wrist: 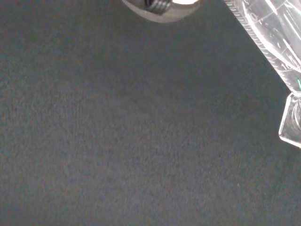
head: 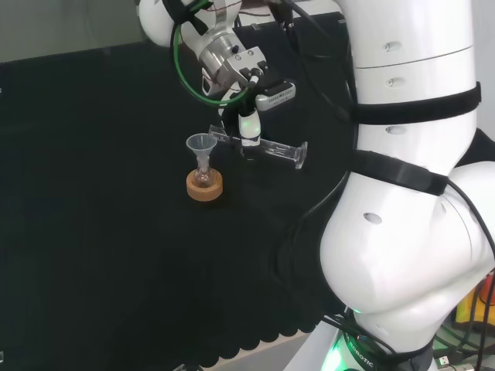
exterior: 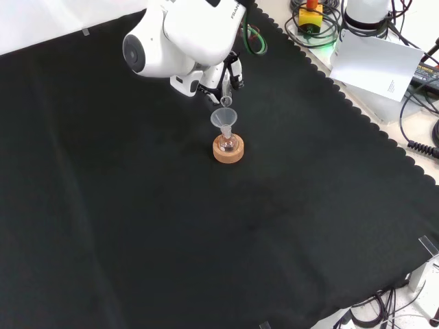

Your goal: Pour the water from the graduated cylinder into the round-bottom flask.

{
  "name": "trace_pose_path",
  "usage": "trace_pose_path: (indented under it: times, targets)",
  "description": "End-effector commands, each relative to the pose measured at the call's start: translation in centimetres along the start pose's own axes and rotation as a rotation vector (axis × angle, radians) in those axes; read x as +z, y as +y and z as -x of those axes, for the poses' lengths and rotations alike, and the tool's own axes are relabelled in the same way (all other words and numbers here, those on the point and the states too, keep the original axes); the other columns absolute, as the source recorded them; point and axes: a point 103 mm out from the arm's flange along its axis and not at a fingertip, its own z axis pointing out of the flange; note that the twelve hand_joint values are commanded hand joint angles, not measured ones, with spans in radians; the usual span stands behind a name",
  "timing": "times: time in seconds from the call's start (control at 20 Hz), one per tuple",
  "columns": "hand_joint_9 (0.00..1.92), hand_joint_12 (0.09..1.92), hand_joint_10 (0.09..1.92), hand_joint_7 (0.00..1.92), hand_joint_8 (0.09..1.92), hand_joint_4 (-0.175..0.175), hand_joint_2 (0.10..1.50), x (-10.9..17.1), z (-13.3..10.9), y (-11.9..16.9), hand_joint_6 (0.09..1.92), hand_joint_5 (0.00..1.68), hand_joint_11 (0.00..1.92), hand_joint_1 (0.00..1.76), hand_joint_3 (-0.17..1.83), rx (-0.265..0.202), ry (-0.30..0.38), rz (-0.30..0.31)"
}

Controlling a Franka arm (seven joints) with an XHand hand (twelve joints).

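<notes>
A small round-bottom flask (head: 204, 178) sits in a cork ring stand (head: 205, 185) with a clear funnel (head: 201, 144) in its neck. In the front view the flask (exterior: 228, 144), funnel (exterior: 223, 118) and cork ring (exterior: 228, 151) stand just below the arm. My hand (head: 249, 127) is shut on a clear graduated cylinder (head: 267, 147), tipped almost level, its mouth toward the funnel's rim and its foot pointing right in the head view. The cylinder (wrist: 275, 44) lies close in the wrist view, foot included. In the front view the hand (exterior: 230, 75) is largely hidden by the arm.
Black cloth (exterior: 171, 226) covers the bench. Off the cloth at the front view's top right lie cables and a white sheet of paper (exterior: 374, 65). The arm's big white links (head: 410, 154) take up the right of the head view.
</notes>
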Motion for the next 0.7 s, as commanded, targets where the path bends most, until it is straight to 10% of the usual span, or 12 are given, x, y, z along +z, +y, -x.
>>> trace_pose_path:
  times: [0.05,0.7]
  targets:
    - [1.41,0.72,0.17,1.18,0.69,0.035,1.05,-0.15,-0.09,-0.09,0.89,1.08,1.22,1.25,0.01,0.025,-0.013,-0.067]
    - [1.41,0.72,0.16,1.18,0.69,0.034,1.05,-0.81,-0.25,-0.51,0.89,1.08,1.22,1.25,0.01,0.082,-0.020,-0.143]
